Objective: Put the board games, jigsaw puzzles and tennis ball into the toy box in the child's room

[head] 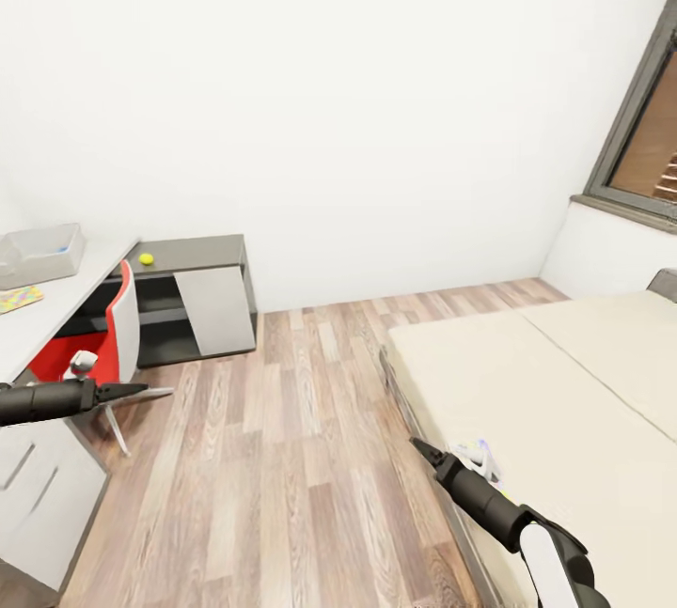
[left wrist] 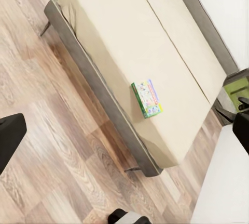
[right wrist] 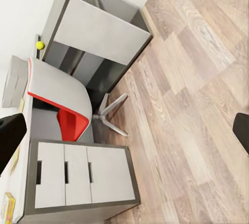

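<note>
The robot stands on the wood floor between the table [head: 56, 303] and the bed [head: 564, 373], with nothing held. The left hand [head: 132, 391] hangs out in front of the red chair [head: 120, 331]; its fingers look drawn to a narrow point, though the left wrist view shows dark pads at opposite edges, so I cannot tell its state for sure. The right hand [head: 417, 445] hovers at the near edge of the bed, and again I cannot tell whether it is spread or pressed together.

One board game [left wrist: 147, 98], green-edged with a cartoon cover, lies flat on the mattress close to the side rail. Its long axis runs roughly along that rail, one long side facing the floor side. In the head view it is partly hidden behind the right arm. The tennis ball [head: 146, 258] sits on the lower dark section of the table, the toy box [head: 39, 254] on the pale top, with a jigsaw puzzle [head: 19, 298] just beside it.

The main risk is reaching for the flat box: a thin lid on a soft mattress gives little to pinch, and a push could slide it over the rail onto the floor. The arm could also catch the bed frame.
</note>
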Robot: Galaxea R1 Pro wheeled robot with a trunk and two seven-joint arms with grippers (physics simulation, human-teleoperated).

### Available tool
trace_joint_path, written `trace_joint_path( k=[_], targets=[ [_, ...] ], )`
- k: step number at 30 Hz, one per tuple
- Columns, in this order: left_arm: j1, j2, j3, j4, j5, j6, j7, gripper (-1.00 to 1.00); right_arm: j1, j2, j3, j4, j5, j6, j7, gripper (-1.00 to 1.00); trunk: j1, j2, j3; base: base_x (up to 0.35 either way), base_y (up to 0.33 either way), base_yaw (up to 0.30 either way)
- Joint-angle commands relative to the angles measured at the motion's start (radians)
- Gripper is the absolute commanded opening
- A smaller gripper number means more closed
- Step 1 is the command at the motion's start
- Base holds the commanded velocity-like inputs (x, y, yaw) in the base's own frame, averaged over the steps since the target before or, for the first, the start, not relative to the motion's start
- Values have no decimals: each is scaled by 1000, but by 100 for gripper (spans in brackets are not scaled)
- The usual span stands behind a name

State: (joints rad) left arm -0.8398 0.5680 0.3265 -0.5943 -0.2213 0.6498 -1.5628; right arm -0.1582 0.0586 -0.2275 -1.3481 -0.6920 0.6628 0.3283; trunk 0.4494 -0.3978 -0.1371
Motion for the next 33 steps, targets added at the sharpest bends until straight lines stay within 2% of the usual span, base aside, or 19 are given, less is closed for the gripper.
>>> trace_joint_path(
  k=[1,9,33],
  targets=[
    [-1,0,5,-1,-10,10,-8,100,-1,1,-3,0,-1,8,3,100,1,-2,-2,5,3,-277],
    [-1,0,5,-1,-10,10,-8,100,-1,1,-3,0,-1,8,3,100,1,-2,1,1,89,-277],
    [-1,0,5,-1,-11,13,-8,100,-1,1,-3,4,-1,8,3,100,1,-2,11,1,277,-277]
  ],
)
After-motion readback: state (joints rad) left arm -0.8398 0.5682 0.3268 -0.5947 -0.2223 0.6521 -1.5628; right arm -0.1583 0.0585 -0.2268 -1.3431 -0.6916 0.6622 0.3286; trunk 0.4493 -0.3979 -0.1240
